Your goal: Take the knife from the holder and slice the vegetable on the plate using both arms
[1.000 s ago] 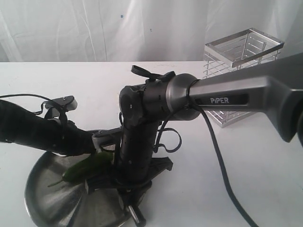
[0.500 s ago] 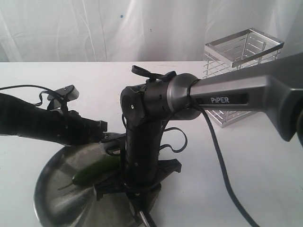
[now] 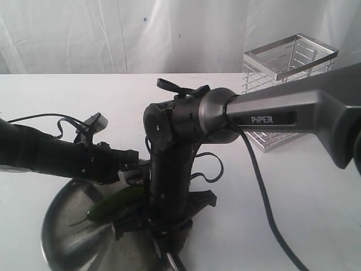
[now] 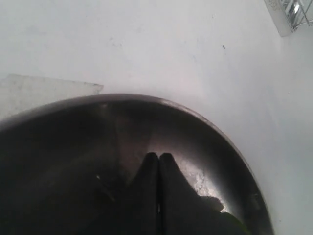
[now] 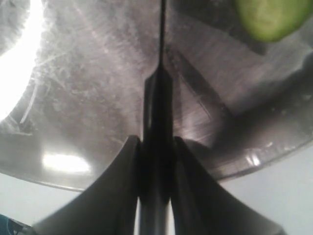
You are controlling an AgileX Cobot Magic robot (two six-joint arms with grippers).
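1. here, exterior view: the vegetable [image 3: 115, 203] lies on the plate [image 3: 56, 231], which sits on the counter [image 3: 304, 226]; the holder [image 3: 287, 73] stands well apart behind.
2. left wrist view: the left end effector [image 4: 158, 159] has its tips pressed together, empty, above the plate.
3. right wrist view: the right end effector [image 5: 157, 144] is clamped on the knife [image 5: 161, 44] handle, blade over the plate, with the vegetable's pale end nearby.

light: bright, even, washed-out white surface [image 3: 321, 226] | glare: hard on plate [image 5: 73, 88] | left wrist view: dim, shadowed | close-ups: soft, blurred
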